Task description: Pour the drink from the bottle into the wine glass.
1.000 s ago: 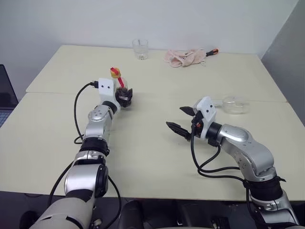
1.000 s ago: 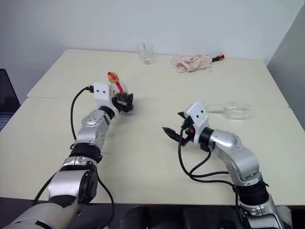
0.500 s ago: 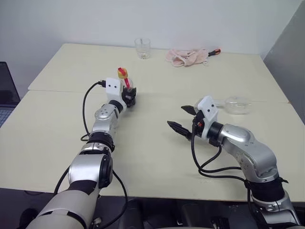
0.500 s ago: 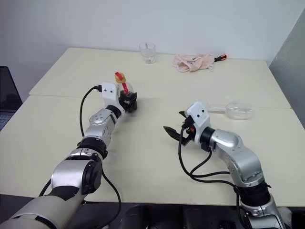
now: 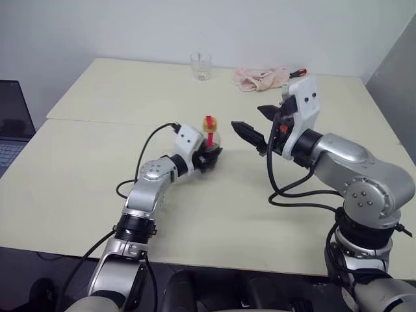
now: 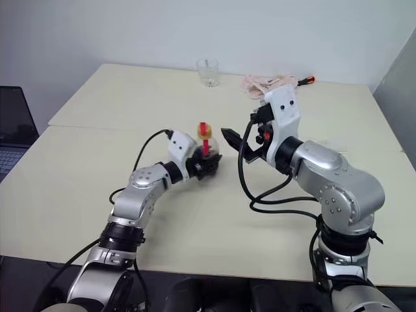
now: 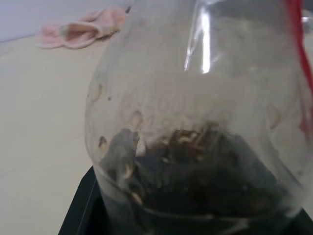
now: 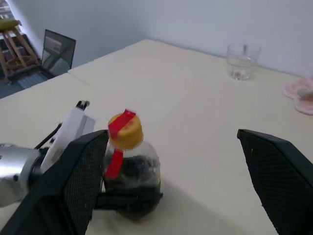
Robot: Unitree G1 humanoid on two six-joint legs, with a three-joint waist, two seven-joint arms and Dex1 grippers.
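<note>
Large cream table (image 5: 78,175) bearing all items. Right gripper (image 5: 255,123) raised, fingers spread wide, empty, just beside and above the bottle cap. Left gripper (image 6: 207,166) clamped around small squat clear plastic bottle (image 5: 209,144) with yellow cap, upright at table centre; dark brown drink (image 8: 131,180) filling its lower body. Short clear tumbler (image 5: 201,65) at far edge.

A wide, pale cream surface (image 5: 84,169) made of two tabletops pushed together, with a thin seam (image 5: 97,121) running across between them. Behind it stands a plain white wall (image 5: 130,29), and a grey panel (image 5: 396,71) rises at the right edge. An open laptop (image 5: 13,123) sits off to the left, and a wooden stool (image 8: 12,39) stands on a dark floor (image 8: 19,81).
</note>
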